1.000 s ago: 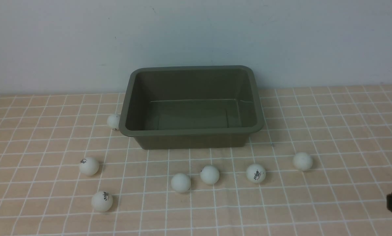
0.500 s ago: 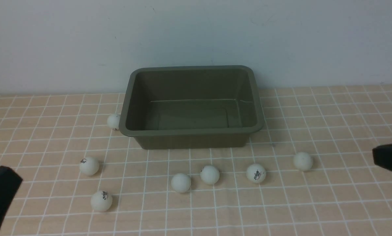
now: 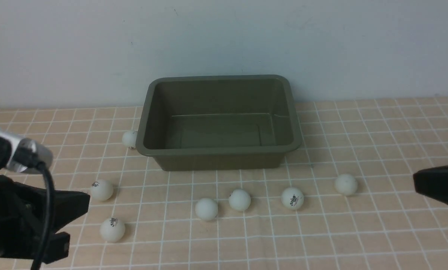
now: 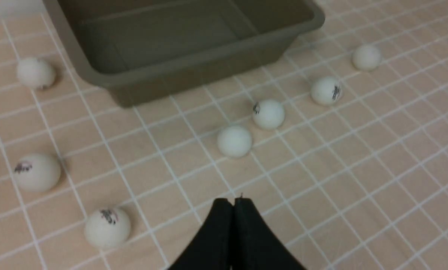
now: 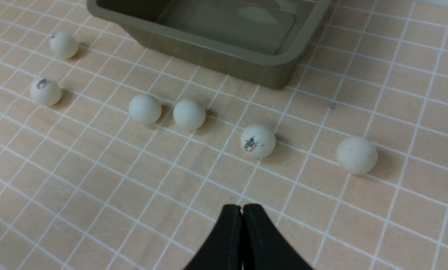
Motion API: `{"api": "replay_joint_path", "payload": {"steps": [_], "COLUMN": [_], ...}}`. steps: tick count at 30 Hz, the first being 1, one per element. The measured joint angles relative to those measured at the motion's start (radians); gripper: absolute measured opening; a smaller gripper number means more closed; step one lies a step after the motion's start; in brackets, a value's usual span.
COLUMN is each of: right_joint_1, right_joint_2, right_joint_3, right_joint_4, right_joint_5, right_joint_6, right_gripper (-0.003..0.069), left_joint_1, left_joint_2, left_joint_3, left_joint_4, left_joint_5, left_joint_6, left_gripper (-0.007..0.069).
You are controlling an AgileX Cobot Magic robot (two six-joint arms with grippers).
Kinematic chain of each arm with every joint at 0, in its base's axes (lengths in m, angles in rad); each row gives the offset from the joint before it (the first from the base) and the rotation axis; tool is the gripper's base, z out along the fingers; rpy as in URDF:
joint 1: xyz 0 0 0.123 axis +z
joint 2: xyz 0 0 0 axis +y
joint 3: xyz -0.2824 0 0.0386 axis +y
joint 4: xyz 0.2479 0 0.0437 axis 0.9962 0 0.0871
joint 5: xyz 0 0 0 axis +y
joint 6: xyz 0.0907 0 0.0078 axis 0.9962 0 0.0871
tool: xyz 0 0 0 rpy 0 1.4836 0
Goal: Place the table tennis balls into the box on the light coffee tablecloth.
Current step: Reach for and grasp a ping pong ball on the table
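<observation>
Since both wrist views look straight down the fingers, grip state is clear: left gripper [image 4: 234,204] has its black tapered fingers pressed flat together, nothing between them. Right gripper [image 5: 242,210] is the same, tips closed on each other, holding nothing. Both hang high over the cloth at the near corners, well apart from the box.

Box [image 3: 216,162]: olive-green plastic tub, rectangular, with rounded corners. Walls slope in to a flat floor with a slight sheen, and the rim is flat and out-turned. It sits centre-back on the tablecloth [image 3: 358,232], close to the pale smooth wall [image 3: 224,37]. The cloth is light peach-tan with thin white lines forming small squares, and it lies flat.

Table tennis balls [image 4: 234,141]: seven small white matte spheres, all outside the box on the cloth.
- corner ball [image 3: 129,139]: just beside the box's front-left corner, clear of the rim; not touching.
- left ball [image 3: 102,189]: dark print, near the left gripper's tip in the front view.
- front-left ball [image 3: 112,229]: dark print on top, nearest the camera.
- plain ball [image 3: 206,209] and marked ball [image 3: 240,200]: close together in front of the box, not touching.
- logo ball [image 3: 292,198]: dark and red print.
- right ball [image 3: 346,184]: plain, the closest one to the right gripper.

Left arm also shows a silver cylindrical fitting [image 3: 29,155] and a black cable [image 3: 47,210].
</observation>
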Motion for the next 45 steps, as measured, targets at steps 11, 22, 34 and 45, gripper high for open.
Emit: {"api": "replay_joint_path", "payload": {"steps": [11,22,34,45], "right_joint_1": [0.251,0.285,0.285,0.285], "right_joint_2": [0.199,0.477,0.617,0.619], "right_joint_3": [-0.002,-0.133,-0.308,-0.308], "right_joint_4": [-0.413,-0.723,-0.725,-0.664], "right_joint_5": [-0.038,-0.100,-0.126,-0.108], "right_joint_6": [0.377,0.630,0.629,0.629], "right_gripper": [-0.0016,-0.0016,-0.0008,0.0162], "left_joint_1": [0.000,-0.176,-0.287,-0.289], "left_joint_2": [0.131,0.300,0.345,0.345], "left_joint_3": [-0.050,-0.051,-0.070,-0.071], "left_joint_4": [0.241,0.660,0.890,0.872], "left_joint_5": [0.078,0.106,0.073,0.071], "left_joint_6": [-0.237,-0.623,-0.880,-0.871], "left_gripper": [-0.0069,-0.0069,-0.0069,-0.0069]}}
